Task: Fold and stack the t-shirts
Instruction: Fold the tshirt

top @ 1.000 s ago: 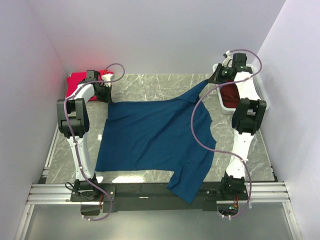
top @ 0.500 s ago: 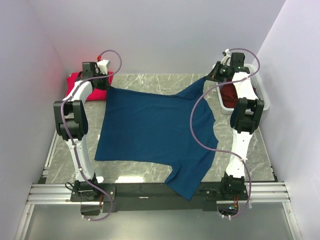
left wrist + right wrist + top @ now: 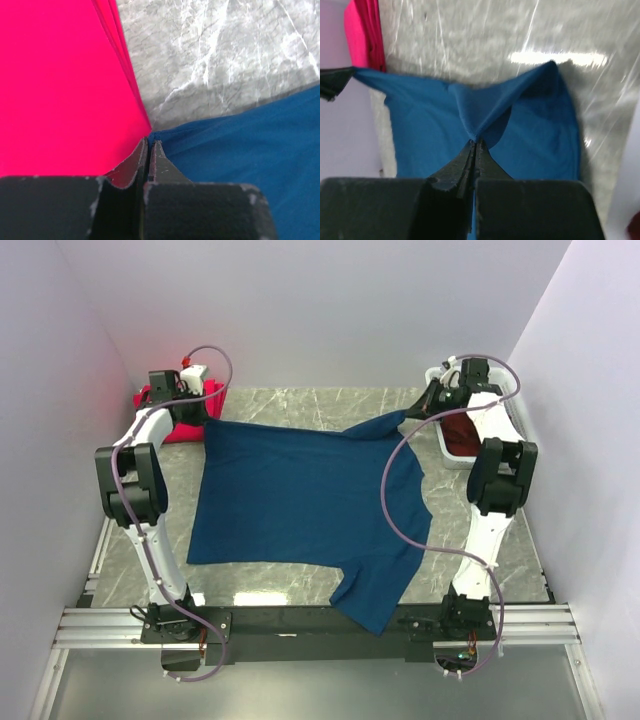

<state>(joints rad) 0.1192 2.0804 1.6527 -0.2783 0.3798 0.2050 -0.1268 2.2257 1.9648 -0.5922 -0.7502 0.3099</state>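
1. Grey marble desk (image 3: pixel 300 405): carries everything else and runs from a dark rail (image 3: pixel 300 622) at the near edge to the far wall.
2. Navy blue t-shirt (image 3: pixel 300 500): lies spread over the middle of the desk and covers most of it. Stretched along its far edge between the two claws. Mostly flat across the body, with one sleeve trailing toward the near edge and overlapping the dark rail.
3. White basket (image 3: pixel 450 455): stands at the far right corner of the desk, well apart from the pile on the opposite side.
4. Pinkish-red t-shirts (image 3: pixel 60 85): stacked in the far left corner, with layered edges showing in the left wrist view. Just beside the far left corner of the navy blue t-shirt, touching or nearly so.
5. Dark maroon t-shirt (image 3: pixel 462 435): lies bunched inside the white basket, only partly visible.
6. Left claw (image 3: pixel 150 145): clenched on the far left corner of the navy blue t-shirt, right at the edge of the pinkish-red t-shirts, with the fingers pressed together on thin cloth.
7. Right claw (image 3: pixel 475 145): clenched on a gathered peak of blue cloth at the shirt's far right corner, near the white basket. Folds fan out from the tips.
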